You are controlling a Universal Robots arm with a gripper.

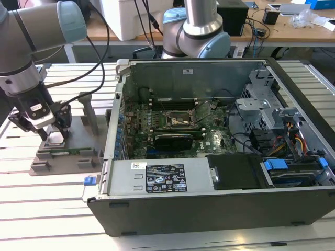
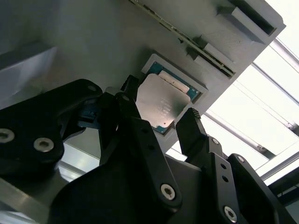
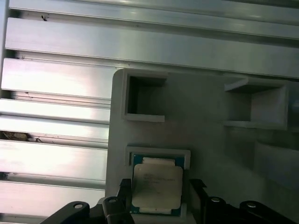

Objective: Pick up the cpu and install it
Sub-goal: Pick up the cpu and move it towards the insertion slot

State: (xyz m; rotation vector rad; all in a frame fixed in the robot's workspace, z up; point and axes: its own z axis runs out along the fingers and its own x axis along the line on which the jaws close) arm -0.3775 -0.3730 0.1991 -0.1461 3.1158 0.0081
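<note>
The cpu [image 3: 156, 187] is a small, flat, square chip with a silvery-grey metal top that carries faint print. A thin blue-green rim shows around the edges of the lid. It lies level, lid upward, seated in a shallow square recess of the grey holder block [image 3: 205, 140] and square to the pocket's low walls. The block stands on the slatted bench [image 1: 52, 209], at the exterior view's left.

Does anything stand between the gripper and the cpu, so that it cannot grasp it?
Nothing visible does. In both wrist views the open gripper straddles the cpu, which lies bare in its recess in the grey holder, one finger on each side.
</note>
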